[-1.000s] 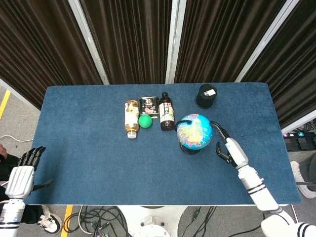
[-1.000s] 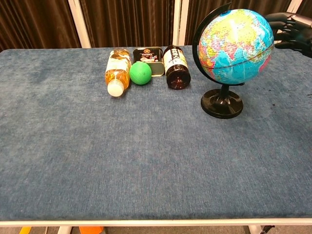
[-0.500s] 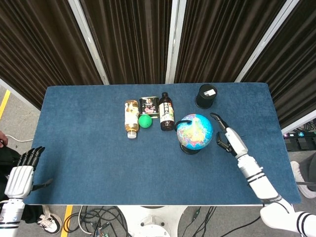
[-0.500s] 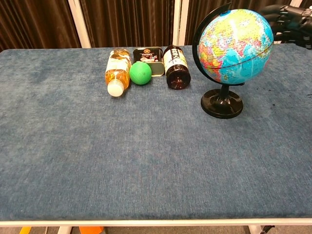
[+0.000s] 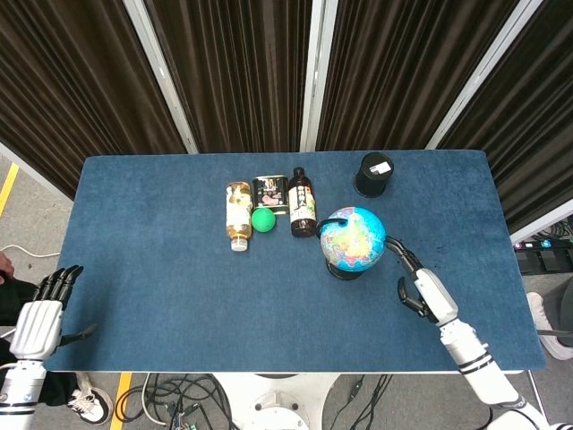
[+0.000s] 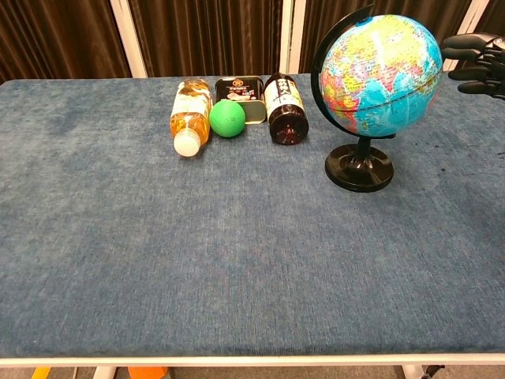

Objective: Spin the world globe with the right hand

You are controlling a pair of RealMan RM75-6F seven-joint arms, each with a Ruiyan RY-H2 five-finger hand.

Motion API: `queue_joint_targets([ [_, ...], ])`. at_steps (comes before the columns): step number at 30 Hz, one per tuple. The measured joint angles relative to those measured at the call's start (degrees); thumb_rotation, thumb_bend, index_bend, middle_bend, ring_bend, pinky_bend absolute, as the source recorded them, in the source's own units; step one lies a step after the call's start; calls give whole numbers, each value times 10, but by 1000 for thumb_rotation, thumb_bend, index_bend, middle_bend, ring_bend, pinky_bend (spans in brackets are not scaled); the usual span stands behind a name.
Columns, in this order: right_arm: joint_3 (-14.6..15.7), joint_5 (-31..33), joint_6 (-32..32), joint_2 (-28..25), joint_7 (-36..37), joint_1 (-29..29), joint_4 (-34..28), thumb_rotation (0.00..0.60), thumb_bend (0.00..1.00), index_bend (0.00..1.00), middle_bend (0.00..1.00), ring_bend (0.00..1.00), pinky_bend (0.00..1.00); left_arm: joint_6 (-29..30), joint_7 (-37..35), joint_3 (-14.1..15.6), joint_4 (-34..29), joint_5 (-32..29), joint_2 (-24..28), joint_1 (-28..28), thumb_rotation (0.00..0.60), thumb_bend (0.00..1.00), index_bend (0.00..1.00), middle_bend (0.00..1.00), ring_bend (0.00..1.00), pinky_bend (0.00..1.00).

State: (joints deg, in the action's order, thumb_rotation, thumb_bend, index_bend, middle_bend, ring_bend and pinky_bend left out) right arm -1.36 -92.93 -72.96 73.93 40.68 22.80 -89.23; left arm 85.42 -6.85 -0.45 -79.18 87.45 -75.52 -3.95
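Fingers (image 5: 400,253) on my right hand (image 5: 423,291) are spread and holding nothing, tips just beside the world globe (image 5: 353,238) without touching. Globe stands upright toward the table's (image 5: 161,269) right side, about midway between its near and far edges. My left hand (image 5: 40,313) hangs off the near-left corner, fingers apart, grasping nothing.

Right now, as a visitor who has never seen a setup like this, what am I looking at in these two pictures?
It is a robot with two arms ending in human-like hands. One picture looks down from its head, the other forward from its chest. On the blue table stand a world globe and a black cup; two bottles, a tin and a green ball lie together. The right hand hovers beside the globe, fingers apart, holding nothing. The left hand rests off the table's edge, open.
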Motion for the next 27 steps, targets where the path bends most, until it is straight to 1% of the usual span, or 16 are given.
queue_joint_targets([
  [9, -18, 25, 29, 2, -1, 19, 1, 138, 806, 0, 0, 0, 0, -2, -7, 0, 7, -3, -2, 1, 600, 95, 69, 77, 40, 113],
  [21, -61, 89, 103, -4, 5, 64, 10, 139, 812, 0, 0, 0, 0, -2, -8, 0, 8, -6, -1, 3, 600, 94, 69, 77, 40, 113],
  [25, -71, 105, 125, -5, 11, 75, 20, 133, 814, 0, 0, 0, 0, -4, -8, 0, 9, -7, -2, 3, 600, 95, 69, 77, 40, 113],
  [27, -71, 105, 126, -6, 13, 77, 23, 127, 814, 0, 0, 0, 0, -3, -9, 0, 9, -8, -2, 4, 600, 94, 69, 77, 40, 113],
])
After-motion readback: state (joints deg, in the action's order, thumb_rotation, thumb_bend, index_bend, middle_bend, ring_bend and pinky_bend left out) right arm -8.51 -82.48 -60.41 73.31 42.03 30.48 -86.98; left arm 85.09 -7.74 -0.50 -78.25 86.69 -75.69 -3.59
